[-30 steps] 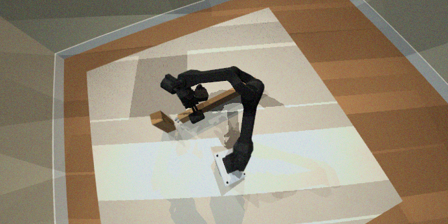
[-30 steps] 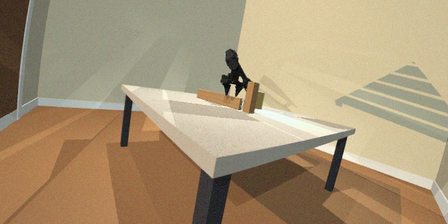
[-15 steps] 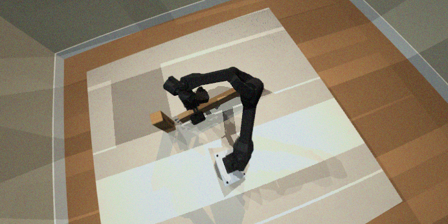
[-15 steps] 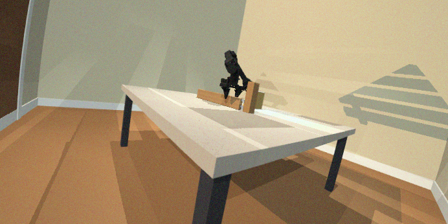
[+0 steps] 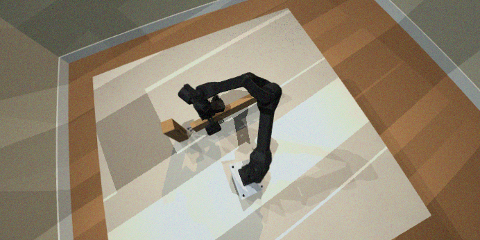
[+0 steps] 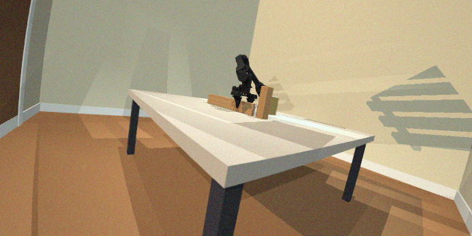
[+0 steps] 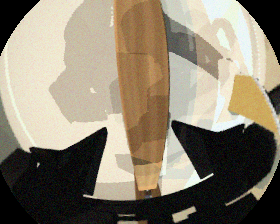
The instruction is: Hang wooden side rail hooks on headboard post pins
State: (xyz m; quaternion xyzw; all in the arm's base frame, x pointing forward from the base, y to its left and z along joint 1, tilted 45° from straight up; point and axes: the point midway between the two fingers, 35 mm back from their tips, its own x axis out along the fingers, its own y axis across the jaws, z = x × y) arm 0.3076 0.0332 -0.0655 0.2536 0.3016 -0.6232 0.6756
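The hand (image 5: pixel 210 122) (image 6: pixel 244 101) (image 7: pixel 140 127) is wide open and grips nothing. The long wooden rail (image 5: pixel 239 105) (image 6: pixel 222 101) (image 7: pixel 142 85) lies on the pale surface (image 5: pixel 222 56) (image 6: pixel 204 130) (image 7: pixel 36 70), below the hand and between its two fingers. The rail's hook end is near the standing post (image 5: pixel 173 130) (image 6: pixel 264 103); I cannot tell if they touch.

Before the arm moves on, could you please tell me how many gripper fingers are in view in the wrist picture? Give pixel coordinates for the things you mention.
2: one finger (image 7: pixel 86 155) left of the rail (image 7: pixel 143 90), the other (image 7: pixel 201 150) right of it in that picture. Neither is hidden.
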